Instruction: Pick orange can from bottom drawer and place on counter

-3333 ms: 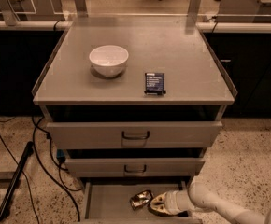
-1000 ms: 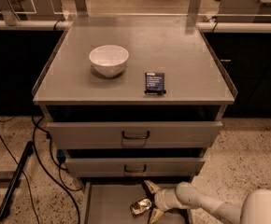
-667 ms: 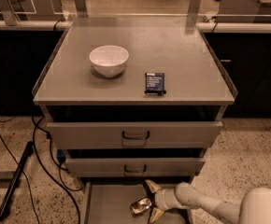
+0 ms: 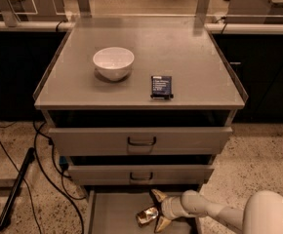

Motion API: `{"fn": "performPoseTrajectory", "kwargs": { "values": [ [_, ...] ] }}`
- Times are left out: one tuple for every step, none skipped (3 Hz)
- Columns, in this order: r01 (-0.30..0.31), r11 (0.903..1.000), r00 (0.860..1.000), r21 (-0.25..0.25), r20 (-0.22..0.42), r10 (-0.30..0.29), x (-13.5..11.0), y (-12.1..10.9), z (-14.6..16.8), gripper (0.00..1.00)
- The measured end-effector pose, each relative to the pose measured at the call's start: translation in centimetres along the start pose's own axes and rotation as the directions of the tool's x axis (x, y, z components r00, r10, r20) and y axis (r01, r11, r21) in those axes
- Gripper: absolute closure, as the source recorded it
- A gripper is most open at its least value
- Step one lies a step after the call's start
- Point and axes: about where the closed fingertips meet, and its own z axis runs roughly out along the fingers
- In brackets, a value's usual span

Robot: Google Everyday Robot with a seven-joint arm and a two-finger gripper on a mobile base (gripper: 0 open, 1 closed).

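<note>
Below the counter surface [image 4: 195,57], midway between the side edges of the open bottom drawer [image 4: 112,218], the gripper [image 4: 159,209] sets its fingers [image 4: 158,195] wide astride the orange can [image 4: 147,216]; closing, lifting and placing apparently remain.

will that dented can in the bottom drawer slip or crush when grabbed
The can looks shiny and dented, so probably thin and light; a hard squeeze may crumple it. Its glossy, uneven skin could slip in the gripper, which sits open beside it in the drawer. Nudged on that flat floor, it may slide.
</note>
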Motion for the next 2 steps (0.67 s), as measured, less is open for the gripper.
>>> {"fn": "performPoseTrajectory", "kwargs": {
  "values": [
    [-0.034,0.9992,0.999,-0.023,-0.024,0.033,1.1,0.4,0.6,0.09],
    [-0.083,0.9945,0.995,-0.063,-0.060,0.079,2.5,0.9,1.5,0.11]
  ]
}}
